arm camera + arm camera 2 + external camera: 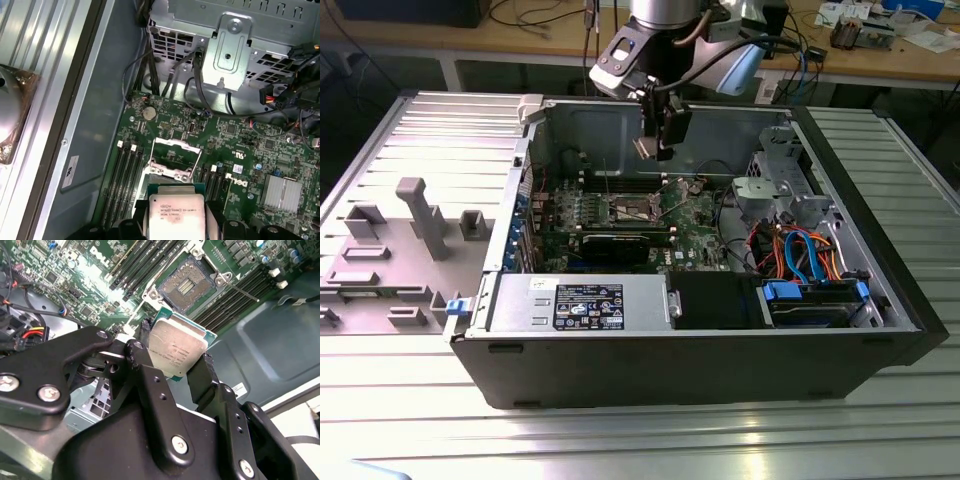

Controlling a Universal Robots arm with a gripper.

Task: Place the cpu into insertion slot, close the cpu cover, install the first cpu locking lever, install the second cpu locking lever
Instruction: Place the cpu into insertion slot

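Clenched on the cpu [177, 342], the gripper [174, 367] pinches the chip's two opposite edges between black fingers [146, 362]. Fine dark print crosses the chip's silvery top. Past it lies the bare insertion slot [186, 286], apart from the chip, with its cpu cover [175, 144] standing open. Farther off, a white printed logo marks the green motherboard [75, 270] inside the open computer case [720, 375].
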